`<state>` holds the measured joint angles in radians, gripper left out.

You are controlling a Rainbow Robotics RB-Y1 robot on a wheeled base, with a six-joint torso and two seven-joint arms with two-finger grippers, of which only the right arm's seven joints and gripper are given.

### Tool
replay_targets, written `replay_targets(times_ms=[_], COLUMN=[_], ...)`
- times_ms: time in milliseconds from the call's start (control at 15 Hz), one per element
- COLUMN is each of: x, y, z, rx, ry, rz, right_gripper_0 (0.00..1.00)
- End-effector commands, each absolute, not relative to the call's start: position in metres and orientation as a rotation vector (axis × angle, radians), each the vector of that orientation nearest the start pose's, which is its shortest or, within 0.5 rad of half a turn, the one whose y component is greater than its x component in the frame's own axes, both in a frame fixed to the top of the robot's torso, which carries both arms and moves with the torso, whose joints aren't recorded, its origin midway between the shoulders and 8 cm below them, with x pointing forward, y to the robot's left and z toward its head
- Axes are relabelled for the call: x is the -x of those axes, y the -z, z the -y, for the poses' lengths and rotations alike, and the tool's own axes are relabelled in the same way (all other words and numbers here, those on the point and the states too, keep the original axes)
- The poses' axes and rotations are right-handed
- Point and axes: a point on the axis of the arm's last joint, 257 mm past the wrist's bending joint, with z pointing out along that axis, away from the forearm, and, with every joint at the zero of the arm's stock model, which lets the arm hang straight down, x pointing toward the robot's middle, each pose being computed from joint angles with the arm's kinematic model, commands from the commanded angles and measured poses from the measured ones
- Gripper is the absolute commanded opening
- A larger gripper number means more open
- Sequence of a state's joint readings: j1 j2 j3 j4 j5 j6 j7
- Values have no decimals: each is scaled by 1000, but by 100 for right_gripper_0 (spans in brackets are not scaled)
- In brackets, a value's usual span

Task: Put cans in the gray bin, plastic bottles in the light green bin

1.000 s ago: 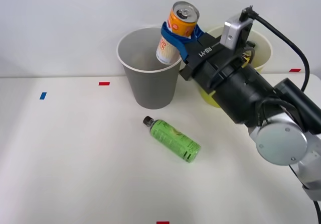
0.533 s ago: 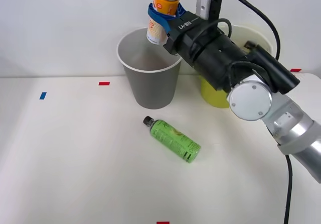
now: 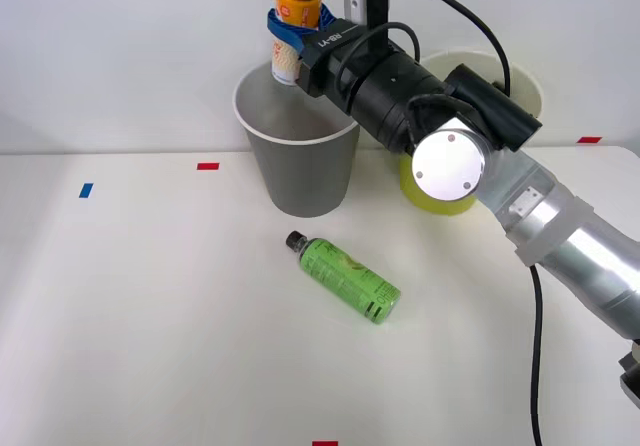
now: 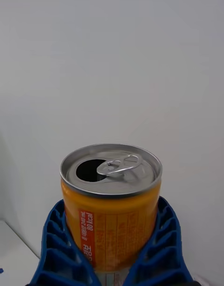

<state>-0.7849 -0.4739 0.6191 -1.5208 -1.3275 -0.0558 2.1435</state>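
My right gripper [image 3: 288,36] is shut on the orange can [image 3: 296,18], holding it upright in the air above the far rim of the gray bin [image 3: 300,171]. In the right wrist view the can [image 4: 112,206] shows its opened silver top, and the blue ribbed fingers [image 4: 58,248] wrap both sides of it. A plastic bottle with a bright green label and black cap [image 3: 345,278] lies on its side on the table in front of the gray bin. The light green bin [image 3: 440,188] stands to the right of the gray one, largely hidden behind my arm.
The white table [image 3: 150,316] carries small red tape marks [image 3: 207,166] and a blue one [image 3: 85,190]. A white wall rises right behind the bins. My arm [image 3: 520,206] spans from the right edge across the light green bin.
My gripper has carried the can back and to the left, from the gray bin's right rim to above its far rim. The green bottle has not moved.
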Motion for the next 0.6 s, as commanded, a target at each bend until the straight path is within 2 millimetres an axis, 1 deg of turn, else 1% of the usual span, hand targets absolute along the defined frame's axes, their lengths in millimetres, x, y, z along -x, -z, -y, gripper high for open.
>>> replay_targets(times_ms=[67,400,533,600], x=[-573,-573,-573,-570], y=[-46,-48,-49,-46], z=[-48,-49,-45,-41], rx=[543,536,545,555], ry=[-609,-613,-589,-577], rz=[-1153,-1148,-1138,-1134], right_gripper_0=[100,100,100,100])
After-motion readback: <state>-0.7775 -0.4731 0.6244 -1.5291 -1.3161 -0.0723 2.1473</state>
